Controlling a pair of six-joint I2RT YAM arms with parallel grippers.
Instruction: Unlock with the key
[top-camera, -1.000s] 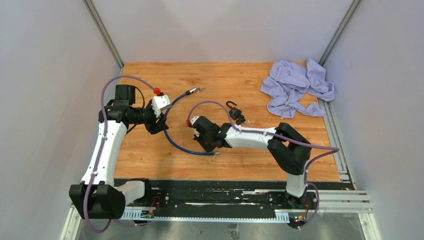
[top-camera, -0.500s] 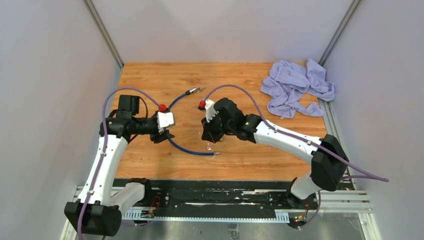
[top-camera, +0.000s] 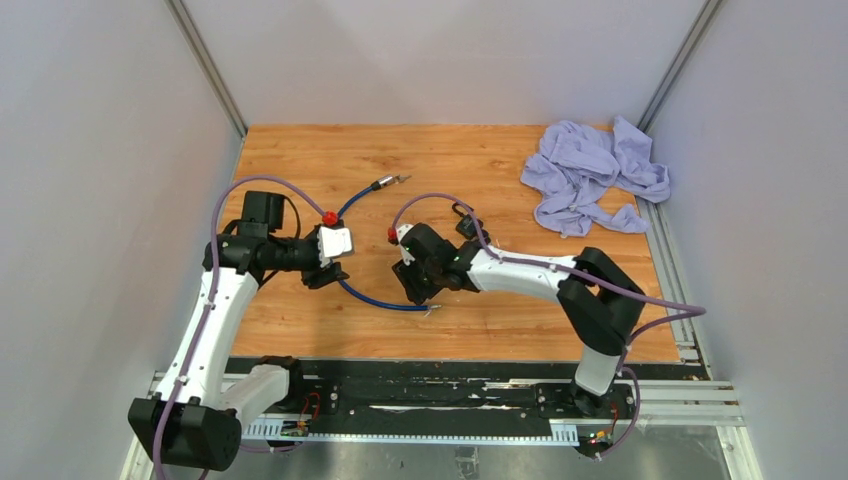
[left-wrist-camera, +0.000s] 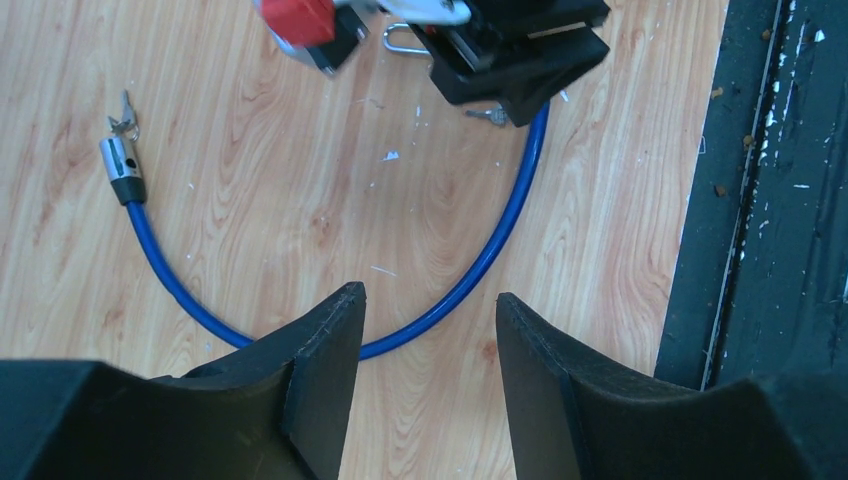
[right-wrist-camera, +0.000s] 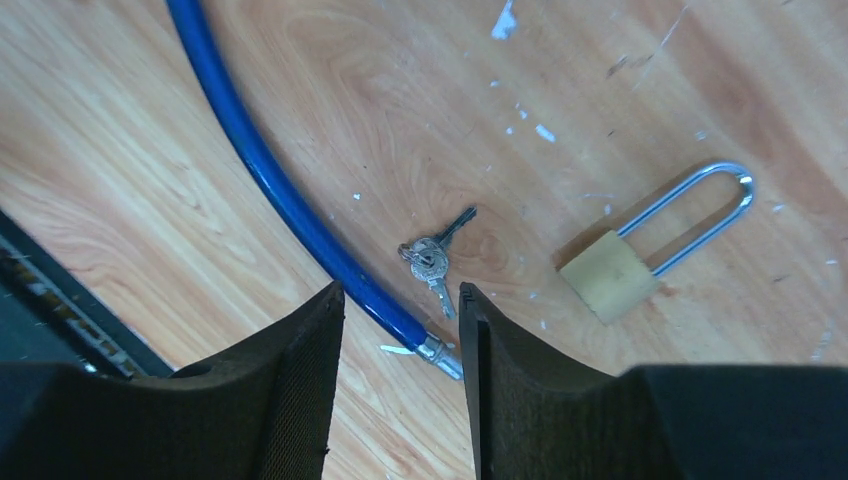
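Note:
A small silver key (right-wrist-camera: 432, 258) on a ring lies flat on the wooden table, close against the blue cable (right-wrist-camera: 290, 205). To its right is a brass padlock (right-wrist-camera: 608, 276) with its steel shackle pointing away. My right gripper (right-wrist-camera: 400, 300) hovers open just short of the key, with nothing between its fingers. My left gripper (left-wrist-camera: 428, 300) is also open and empty, hovering over the blue cable (left-wrist-camera: 470, 275). From there I see the key (left-wrist-camera: 488, 115) under the right gripper's body. In the top view the right gripper (top-camera: 416, 290) hides both the key and the brass padlock.
A black padlock (top-camera: 468, 226) lies behind the right arm. A crumpled lilac cloth (top-camera: 590, 175) sits at the back right corner. The cable's metal end (top-camera: 388, 182) points to the right, its other end (top-camera: 432, 308) near the front edge.
My right gripper was shut and now stands open. Its arm swung out to the right, then returned low over the key. The left arm shifted only slightly.

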